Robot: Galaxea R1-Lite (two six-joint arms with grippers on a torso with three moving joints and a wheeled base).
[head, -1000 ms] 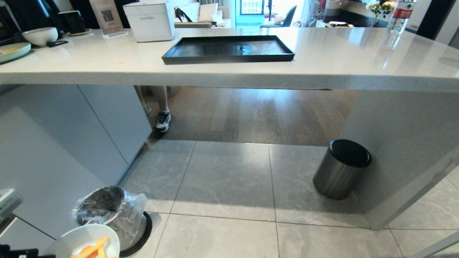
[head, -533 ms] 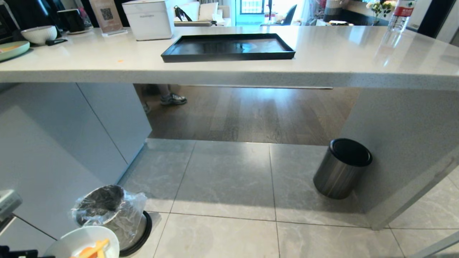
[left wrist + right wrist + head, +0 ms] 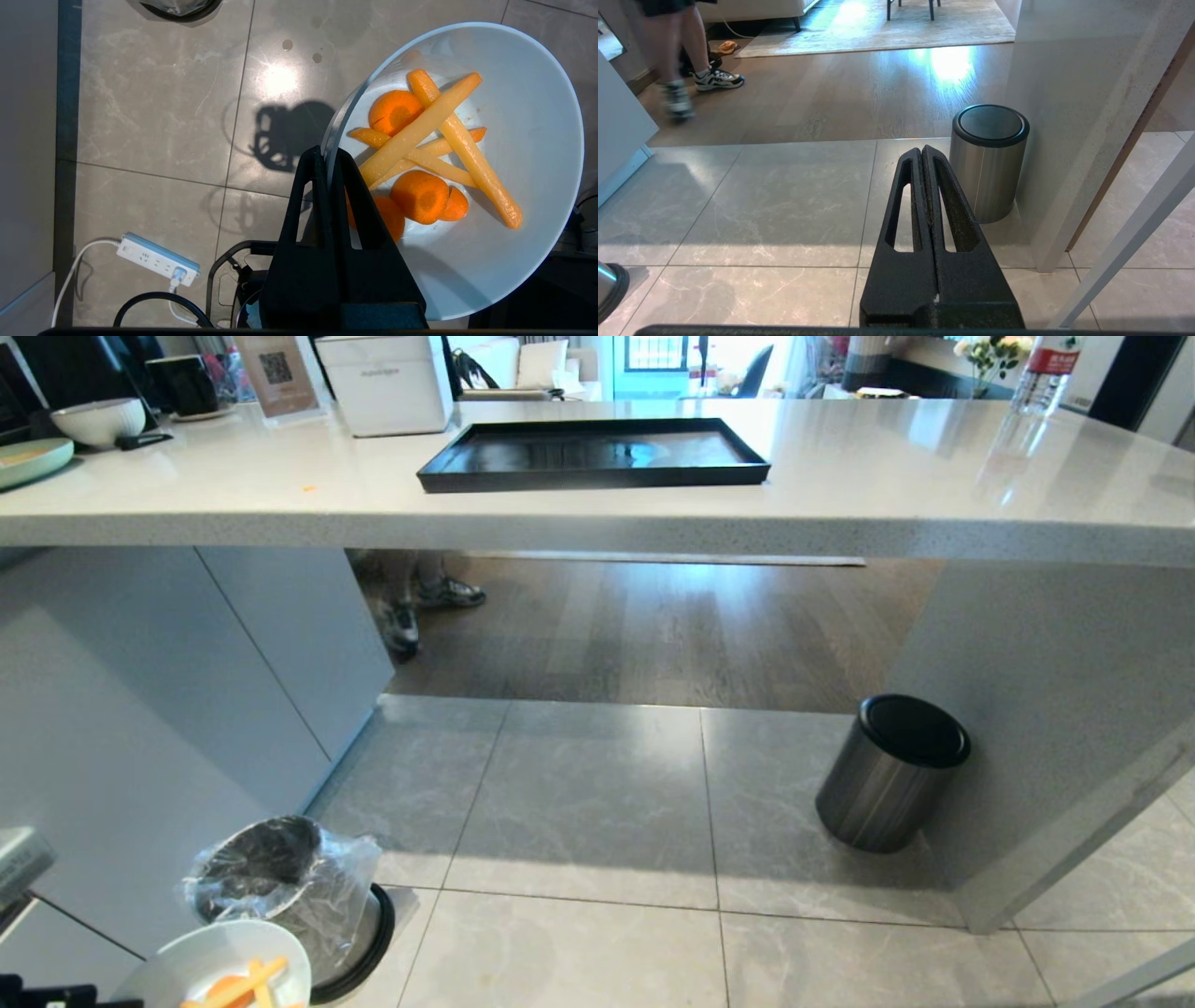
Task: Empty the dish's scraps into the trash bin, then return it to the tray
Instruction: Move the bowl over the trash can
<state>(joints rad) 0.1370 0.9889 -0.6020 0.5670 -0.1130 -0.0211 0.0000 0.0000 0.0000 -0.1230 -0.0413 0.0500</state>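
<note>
My left gripper (image 3: pixel 327 154) is shut on the rim of the white dish (image 3: pixel 523 261), one finger inside and one outside. The dish (image 3: pixel 196 959) hangs low at the bottom left, just in front of the trash bin (image 3: pixel 280 887), a steel cylinder with a crinkled clear liner. The scraps (image 3: pixel 430 149), carrot rounds and pale yellow sticks, lie in the dish. The black tray (image 3: pixel 593 476) sits bare on the counter, far up and ahead. My right gripper (image 3: pixel 922 151) is shut, holds nothing, and hangs low over the floor tiles.
A steel bin with a flat black top (image 3: pixel 892 775) stands by the counter's right leg. A white box (image 3: pixel 387 383), a ribbed bowl (image 3: pixel 98 420) and a water bottle (image 3: pixel 1036 373) are on the counter. A person's feet (image 3: pixel 411 611) are beyond it. A power strip (image 3: pixel 156 259) lies on the floor.
The whole head view has tipped slightly, the counter shifting up in the picture. The person's feet beyond the counter have stepped. The dish stays held near the bin.
</note>
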